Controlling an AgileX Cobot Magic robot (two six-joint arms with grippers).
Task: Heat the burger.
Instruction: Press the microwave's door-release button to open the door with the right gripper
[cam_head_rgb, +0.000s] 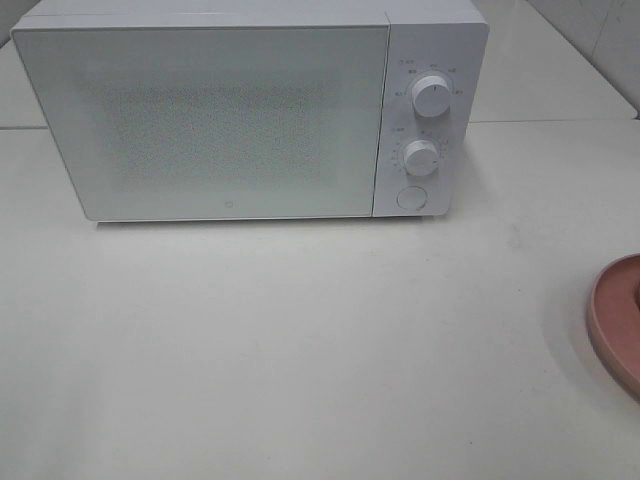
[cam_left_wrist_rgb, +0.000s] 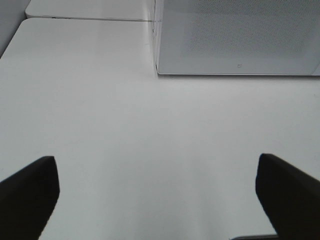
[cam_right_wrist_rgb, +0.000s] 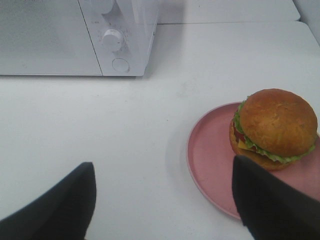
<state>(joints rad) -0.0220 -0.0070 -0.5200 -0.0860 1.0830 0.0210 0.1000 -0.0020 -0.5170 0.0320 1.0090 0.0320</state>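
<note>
The burger (cam_right_wrist_rgb: 274, 128), a golden-brown bun with green lettuce at its edge, sits on a pink plate (cam_right_wrist_rgb: 210, 150). In the high view only the plate's edge (cam_head_rgb: 612, 322) shows at the right border and the burger is out of view. A white microwave (cam_head_rgb: 250, 115) stands at the back with its door shut; it also shows in the left wrist view (cam_left_wrist_rgb: 240, 37) and the right wrist view (cam_right_wrist_rgb: 75, 35). My right gripper (cam_right_wrist_rgb: 162, 200) is open and empty, short of the plate. My left gripper (cam_left_wrist_rgb: 155, 192) is open and empty over bare table in front of the microwave.
The microwave has two knobs (cam_head_rgb: 431, 96) (cam_head_rgb: 421, 157) and a round button (cam_head_rgb: 411, 197) on its right panel. The white table (cam_head_rgb: 300, 340) extends in front of it. A seam to another table (cam_left_wrist_rgb: 85, 18) runs at the back.
</note>
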